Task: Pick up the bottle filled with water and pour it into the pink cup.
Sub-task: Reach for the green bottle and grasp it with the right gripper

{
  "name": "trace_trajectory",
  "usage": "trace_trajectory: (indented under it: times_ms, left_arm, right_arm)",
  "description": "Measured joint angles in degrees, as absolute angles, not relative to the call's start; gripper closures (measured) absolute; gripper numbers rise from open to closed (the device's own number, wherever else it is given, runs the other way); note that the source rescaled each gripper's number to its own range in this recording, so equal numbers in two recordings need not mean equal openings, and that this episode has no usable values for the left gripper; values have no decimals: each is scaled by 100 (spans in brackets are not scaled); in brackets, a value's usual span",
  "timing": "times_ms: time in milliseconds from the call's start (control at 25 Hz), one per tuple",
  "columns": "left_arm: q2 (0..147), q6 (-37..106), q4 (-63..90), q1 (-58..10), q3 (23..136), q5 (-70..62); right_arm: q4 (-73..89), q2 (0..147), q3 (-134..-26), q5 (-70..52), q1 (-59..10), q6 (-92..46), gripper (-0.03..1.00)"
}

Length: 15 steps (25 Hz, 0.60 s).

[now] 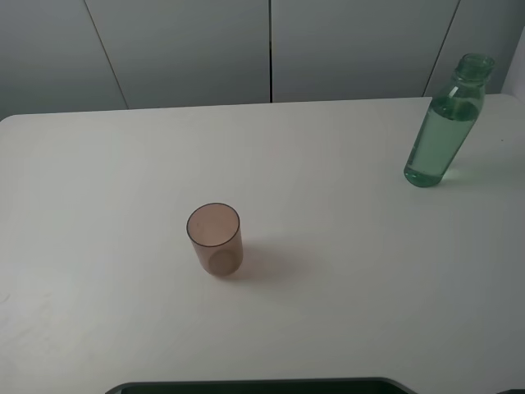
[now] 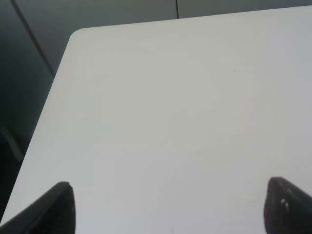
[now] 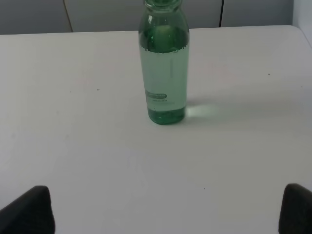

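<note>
The green see-through bottle (image 1: 445, 123) stands upright at the far right of the white table (image 1: 344, 271), with water up to its shoulder and no cap. It also shows in the right wrist view (image 3: 164, 68), straight ahead of my right gripper (image 3: 168, 209), which is open, empty and well short of it. The pink cup (image 1: 215, 238) stands upright and empty left of the table's middle. My left gripper (image 2: 168, 207) is open and empty over bare table near the far left corner. Neither gripper shows in the exterior high view.
Grey wall panels (image 1: 271, 49) stand behind the table's far edge. A dark object (image 1: 262, 386) lies along the front edge. The table's rounded far left corner (image 2: 78, 34) shows in the left wrist view, with a dark drop beyond it.
</note>
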<state>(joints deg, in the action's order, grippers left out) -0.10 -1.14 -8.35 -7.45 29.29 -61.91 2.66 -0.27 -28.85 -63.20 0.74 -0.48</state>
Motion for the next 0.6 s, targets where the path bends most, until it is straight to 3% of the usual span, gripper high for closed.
trace_trajectory:
  times_ms: [600]
  left_arm:
    - [-10, -114, -835, -745, 2929, -6191]
  right_arm:
    - [266, -27, -2885, -6320, 74, -48, -3]
